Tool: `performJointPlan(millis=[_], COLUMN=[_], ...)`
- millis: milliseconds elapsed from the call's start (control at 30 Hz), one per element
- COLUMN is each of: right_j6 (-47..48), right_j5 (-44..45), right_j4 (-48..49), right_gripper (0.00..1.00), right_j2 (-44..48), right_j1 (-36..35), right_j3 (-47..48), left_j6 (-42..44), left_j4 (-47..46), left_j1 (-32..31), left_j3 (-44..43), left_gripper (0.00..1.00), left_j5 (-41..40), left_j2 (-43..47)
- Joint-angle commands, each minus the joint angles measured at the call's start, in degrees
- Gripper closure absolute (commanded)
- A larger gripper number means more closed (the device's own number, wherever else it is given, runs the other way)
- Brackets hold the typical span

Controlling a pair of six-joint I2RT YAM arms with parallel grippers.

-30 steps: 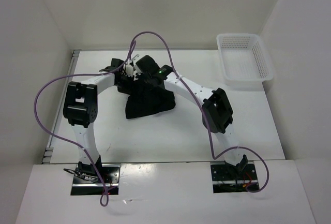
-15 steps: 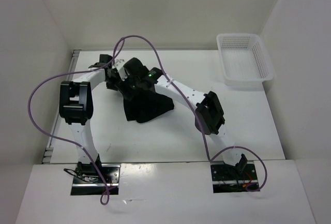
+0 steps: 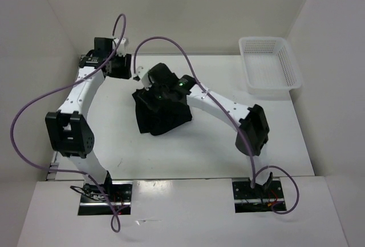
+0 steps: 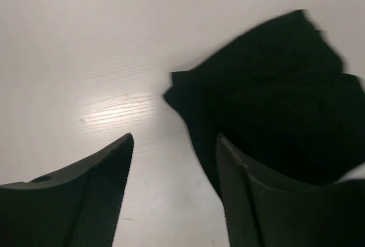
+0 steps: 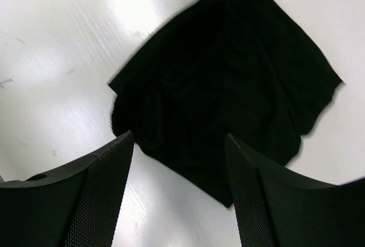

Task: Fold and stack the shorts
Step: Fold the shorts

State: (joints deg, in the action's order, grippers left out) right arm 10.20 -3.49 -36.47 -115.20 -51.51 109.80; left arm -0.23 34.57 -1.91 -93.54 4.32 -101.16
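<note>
The black shorts (image 3: 165,117) lie in a folded, bunched heap on the white table, left of centre. My right gripper (image 3: 153,92) hangs over their far left part. In the right wrist view it (image 5: 178,137) stands open above the shorts (image 5: 228,70), holding nothing. My left gripper (image 3: 126,69) is at the far left of the table, apart from the cloth. It (image 4: 174,137) is open in the left wrist view, with bare table between its fingers and the shorts (image 4: 274,98) ahead and to the right.
A white mesh basket (image 3: 246,70) stands at the back right corner of the table. White walls close in the table on the left, back and right. Purple cables loop above both arms.
Both grippers have opened and let go of the shorts. My left arm has swung back to the far left corner. My right gripper has drawn back slightly over the heap.
</note>
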Motion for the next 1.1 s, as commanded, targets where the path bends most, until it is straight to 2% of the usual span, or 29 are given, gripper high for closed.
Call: performJointPlan(millis=[0,67,100,133,167,200,367,500,667,800,1000,1067], right_j6=[1.23,-0.34,-0.35,-0.96,-0.97,-1.58,-2.90,-0.53,-1.14,-1.67,-2.90,-3.52], right_j5=[4.19,3.32,2.61,2.09,2.08,1.12,-9.15,-14.35,-20.41,-21.64,-22.35,-23.06], right_j4=[1.83,1.84,1.84,1.84,2.54,2.54,2.02,2.02,2.02,2.54,3.77,4.38], right_gripper=[0.29,0.29,0.29,0.29,0.29,0.29,0.26,0.25,0.25,0.23,0.23,0.23], right_j2=[9.19,10.25,10.26,10.26,9.73,9.73,6.57,5.33,3.58,1.56,-0.82,-2.83], right_j1=[4.29,7.28,10.34,11.68,13.00,15.36,23.28,24.61,25.14,25.14,25.14,25.14], right_j3=[-5.81,-9.16,-9.77,-11.00,-11.53,-12.06,-15.22,-18.03,-20.32,-21.55,-23.23,-23.23], left_j6=[0.23,0.23,0.23,0.23,0.23,0.23,0.23,0.23,0.23,0.23,0.23,0.23], left_j4=[12.33,13.07,13.07,12.11,10.28,8.95,2.61,2.61,1.91,0.15,0.15,0.15], left_j1=[-5.35,-8.88,-10.38,-12.74,-13.64,-14.17,-13.48,-12.68,-12.68,-10.84,-9.60,-9.08], left_j3=[-0.61,4.91,6.60,7.83,8.37,8.37,1.80,-4.80,-2.62,0.28,0.98,0.99], left_gripper=[0.31,0.27,0.22,0.09,0.01,0.00,0.00,0.00,0.00,0.00,0.00,0.05], left_j5=[11.82,12.38,12.38,10.64,9.32,7.74,-5.27,-5.81,-6.33,-7.57,-3.27,-3.26], left_j2=[5.44,5.45,3.97,3.00,1.95,-0.06,-6.04,-8.96,-12.12,-13.44,-16.34,-17.04])
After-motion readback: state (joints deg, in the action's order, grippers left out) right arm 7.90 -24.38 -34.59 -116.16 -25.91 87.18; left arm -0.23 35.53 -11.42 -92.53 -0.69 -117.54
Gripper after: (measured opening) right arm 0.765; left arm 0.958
